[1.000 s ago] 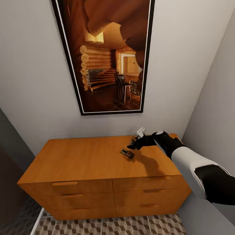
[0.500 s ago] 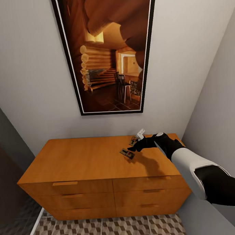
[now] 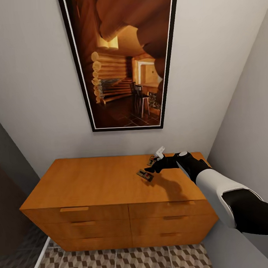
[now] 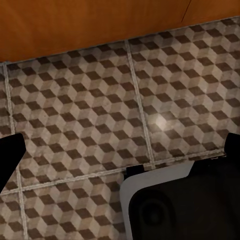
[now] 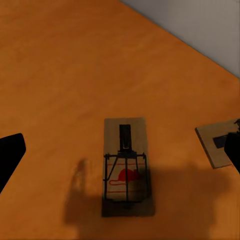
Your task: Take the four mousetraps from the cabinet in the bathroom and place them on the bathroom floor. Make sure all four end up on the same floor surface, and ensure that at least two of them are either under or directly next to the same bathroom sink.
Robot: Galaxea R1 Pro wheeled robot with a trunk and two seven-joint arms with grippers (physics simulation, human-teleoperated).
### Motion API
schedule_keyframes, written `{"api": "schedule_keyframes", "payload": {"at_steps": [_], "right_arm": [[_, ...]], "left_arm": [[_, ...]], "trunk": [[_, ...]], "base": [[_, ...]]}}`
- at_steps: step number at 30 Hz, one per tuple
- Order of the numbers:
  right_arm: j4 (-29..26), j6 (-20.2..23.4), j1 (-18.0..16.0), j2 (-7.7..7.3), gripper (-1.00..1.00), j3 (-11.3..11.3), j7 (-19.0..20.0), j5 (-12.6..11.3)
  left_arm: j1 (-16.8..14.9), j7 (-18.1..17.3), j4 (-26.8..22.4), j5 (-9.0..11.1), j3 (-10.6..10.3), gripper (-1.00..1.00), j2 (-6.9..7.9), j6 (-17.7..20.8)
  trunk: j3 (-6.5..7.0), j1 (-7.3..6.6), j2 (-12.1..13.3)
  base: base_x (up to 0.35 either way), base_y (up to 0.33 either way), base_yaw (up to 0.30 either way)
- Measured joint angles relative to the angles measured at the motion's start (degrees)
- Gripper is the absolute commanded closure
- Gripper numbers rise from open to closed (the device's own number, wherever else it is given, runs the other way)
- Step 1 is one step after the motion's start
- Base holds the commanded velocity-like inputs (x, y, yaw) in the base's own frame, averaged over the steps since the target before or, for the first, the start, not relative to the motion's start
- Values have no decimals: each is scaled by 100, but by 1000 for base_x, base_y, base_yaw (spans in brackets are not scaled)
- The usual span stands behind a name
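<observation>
Two fingers: the right gripper (image 5: pixel 120 150) hung spread apart, empty, over the cabinet (image 3: pixel 93 182).
Mousetrap (image 5: pixel 126 167): flat on the cabinet top, red mouse print, no readable writing.
Second mousetrap (image 5: pixel 217 142): beside it, partly hidden by a fingertip.
Left gripper (image 4: pixel 120 150): apart above the bathroom floor (image 4: pixel 90 105).

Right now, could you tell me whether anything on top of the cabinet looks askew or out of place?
Nothing looks damaged or spilled. One small flat brown wooden mousetrap lies at an angle to the orange-brown wooden cabinet's front edge; another lies behind it, near the right gripper.
</observation>
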Motion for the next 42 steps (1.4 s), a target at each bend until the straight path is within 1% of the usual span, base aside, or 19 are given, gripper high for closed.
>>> {"api": "schedule_keyframes", "payload": {"at_steps": [5, 13, 18, 21, 22, 26, 31, 37, 42], "right_arm": [[5, -139, 16, -3, -100, -9, 309, -1], [5, -230, 46, -4, -100, -12, 409, -12], [5, -249, 91, -4, -100, -16, 483, -152], [4, -266, 100, -4, -100, -17, 548, -300], [4, -295, 103, -4, -100, -15, 589, -399], [2, -420, 109, -4, -100, -10, 657, -564], [1, -507, 120, -4, -100, -8, 683, -627], [1, -542, 134, -7, -100, -13, 690, -650], [2, -569, 152, -38, -100, -24, 691, -643]], "left_arm": [[0, 0, 0, 0, 0, -100, 0, 0], [0, 0, 0, 0, 1, -100, 0, 0], [0, 0, 0, 0, 0, -100, 0, 4], [0, 0, 0, 0, 0, -100, 0, 6], [0, 0, 0, 0, 0, -100, 0, 7], [0, 0, 0, 0, 3, -100, 0, 8], [0, 0, 0, 0, 2, -100, 0, 9], [0, 0, 0, 0, 0, -100, 0, 9], [0, 0, 0, 0, 1, -100, 0, 9]], "trunk": [[0, 0, 0], [0, 0, 0], [0, 0, 0], [0, 0, 0], [0, 0, 0], [0, 0, 0], [0, 0, 0], [0, 0, 0], [0, 0, 0]], "base": [[0, 0, 0], [0, 0, 0], [0, 0, 0], [0, 0, 0], [0, 0, 0], [0, 0, 0], [0, 0, 0], [0, 0, 0], [0, 0, 0]]}}
